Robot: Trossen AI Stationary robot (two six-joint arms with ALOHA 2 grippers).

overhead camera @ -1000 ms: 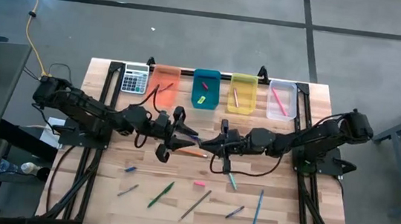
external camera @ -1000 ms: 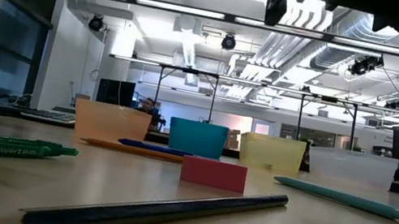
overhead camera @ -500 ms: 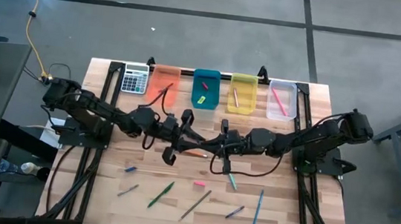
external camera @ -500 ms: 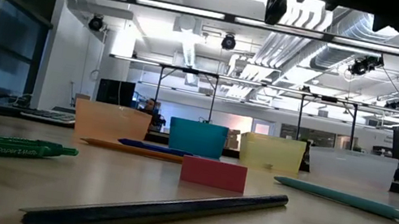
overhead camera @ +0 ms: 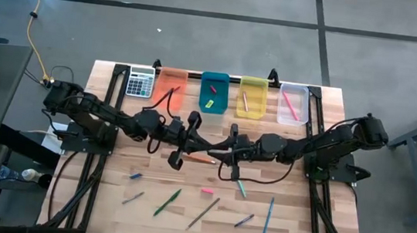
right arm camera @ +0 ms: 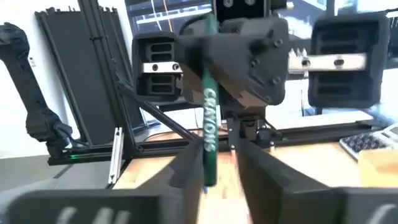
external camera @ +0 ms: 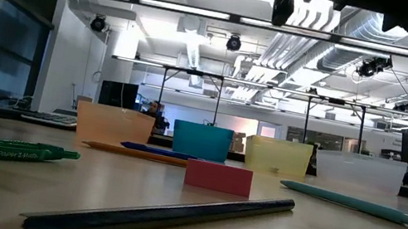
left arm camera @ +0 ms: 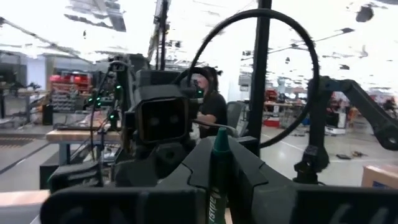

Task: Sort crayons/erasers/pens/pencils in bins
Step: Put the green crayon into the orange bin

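Observation:
My two grippers meet above the middle of the table. My left gripper (overhead camera: pixel 202 148) is shut on a green crayon (right arm camera: pixel 208 124). My right gripper (overhead camera: pixel 217 153) faces it, open, with its fingers on either side of the crayon's other end (right arm camera: pixel 208 177). The four bins stand in a row at the far edge: orange (overhead camera: pixel 170 87), teal (overhead camera: pixel 213 92), yellow (overhead camera: pixel 252 98) and clear (overhead camera: pixel 294 104), each with items inside. On the table lie a pink eraser (overhead camera: pixel 207 190), a green pen (overhead camera: pixel 167 202), a dark pencil (overhead camera: pixel 204 213) and an orange pencil (overhead camera: pixel 202 161). My left gripper pinches the green crayon between its two fingers, which lie across it. One pointed end (left arm camera: pixel 219 135) sticks out past the fingers. The crayon is lifted clear of the table. My right gripper: I cannot tell whether a finger (right arm camera: pixel 186 165) touches the crayon's end beside it.
A grey calculator (overhead camera: pixel 140 83) lies left of the orange bin. Near the front lie a teal pen (overhead camera: pixel 240 187), a blue pen (overhead camera: pixel 268 217), a small blue stick (overhead camera: pixel 135 176) and two short dark sticks (overhead camera: pixel 133 198) (overhead camera: pixel 243 221).
My left gripper has moved toward the table's right edge, up to my right gripper, and its wide-open fingers have shut on the crayon. My right arm has kept its place.

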